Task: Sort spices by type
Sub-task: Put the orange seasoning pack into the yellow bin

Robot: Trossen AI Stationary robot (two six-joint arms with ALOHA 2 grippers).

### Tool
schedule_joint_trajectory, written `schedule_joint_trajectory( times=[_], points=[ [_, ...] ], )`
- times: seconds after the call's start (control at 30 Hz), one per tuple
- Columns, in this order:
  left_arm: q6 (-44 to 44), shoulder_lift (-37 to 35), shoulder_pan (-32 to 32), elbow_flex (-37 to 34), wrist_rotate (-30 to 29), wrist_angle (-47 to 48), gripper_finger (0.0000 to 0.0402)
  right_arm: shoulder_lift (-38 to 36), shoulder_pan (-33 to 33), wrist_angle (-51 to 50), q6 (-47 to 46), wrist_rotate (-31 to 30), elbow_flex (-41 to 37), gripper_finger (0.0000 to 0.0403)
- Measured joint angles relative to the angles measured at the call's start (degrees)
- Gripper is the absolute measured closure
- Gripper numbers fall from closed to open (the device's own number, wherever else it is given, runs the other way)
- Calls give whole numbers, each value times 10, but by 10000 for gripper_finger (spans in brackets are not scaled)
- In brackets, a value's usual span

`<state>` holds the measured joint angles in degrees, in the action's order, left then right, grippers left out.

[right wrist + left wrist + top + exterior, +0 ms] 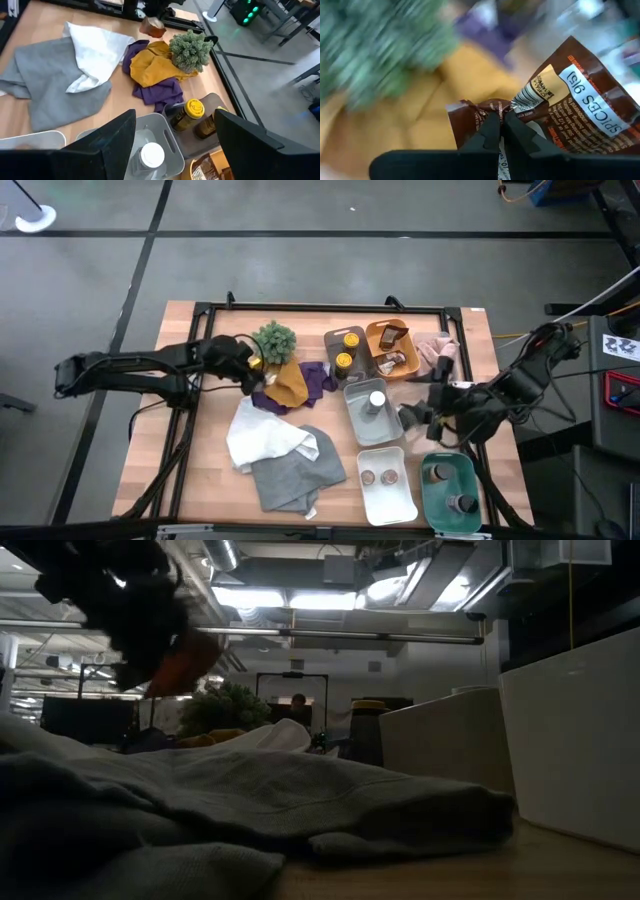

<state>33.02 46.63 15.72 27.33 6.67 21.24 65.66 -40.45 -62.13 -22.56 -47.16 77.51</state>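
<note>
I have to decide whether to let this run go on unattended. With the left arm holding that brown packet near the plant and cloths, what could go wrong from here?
The left gripper pinches only a crumpled edge of the brown foil packet, so it may slip or tear loose in transit. The packet hangs close to the green plant and the mustard cloth; a swing could snag either.

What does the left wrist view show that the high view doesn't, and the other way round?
Only the left wrist view shows the left gripper shut on a brown foil packet, pinching its crumpled edge, with the packet's white label and barcode readable.

Only the high view shows the trays: the orange tray, the teal tray and the white tray, plus the right gripper waiting open beside the grey tray.

Both show the green plant and the mustard cloth near the left gripper.
</note>
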Motion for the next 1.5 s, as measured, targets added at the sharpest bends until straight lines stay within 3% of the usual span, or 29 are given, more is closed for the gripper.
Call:
schedule_joint_trajectory(
  times=[0.2, 0.4, 0.67, 0.83, 1.23, 1.5],
  points=[
    [2, 0, -33, 1, 3, -180, 401, -74, 0, 67, -1, 4, -99, 134],
    [-24, 16, -47, 1, -28, -350, 401, -170, 0, 227, 13, 64, -251, 134],
    [-131, 141, -47, 22, -65, -585, 401, -290, 0, 415, 36, 94, -419, 134],
    [-223, 272, -47, 120, -73, -604, 401, -344, 0, 480, 40, 112, -486, 134],
    [-462, 605, -38, 442, -76, -564, 401, -395, 0, 690, 71, 159, -628, 134],
    [-559, 749, -16, 581, -92, -545, 401, -392, 20, 829, 125, 175, -701, 134]
  ],
)
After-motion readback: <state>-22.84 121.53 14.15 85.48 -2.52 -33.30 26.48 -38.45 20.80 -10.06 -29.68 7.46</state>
